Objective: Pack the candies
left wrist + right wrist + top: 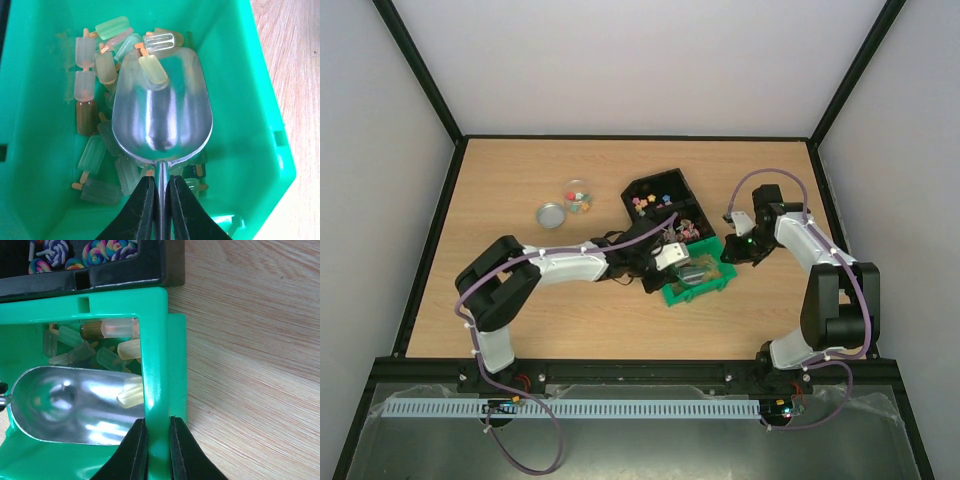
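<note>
My left gripper [161, 200] is shut on the handle of a metal scoop [162, 105], whose bowl sits inside a green bin [240, 75]. One pale yellow popsicle-shaped piece [152, 69] lies at the scoop's front lip; several more pale pieces [92, 155] lie under and around it. My right gripper [157, 440] is shut on the green bin's wall [152, 340]. The bright mixed-colour candies [105, 250] lie in a black tray [100, 275] just beyond the bin. In the top view the candies [650, 203] show in the tray [672, 182], and some in a clear jar [578, 196].
The jar's metal lid [552, 214] lies on the table left of the jar. The green bin [705, 290] touches the black tray's near corner. Both arms meet over the bin at centre right. Black frame posts edge the table.
</note>
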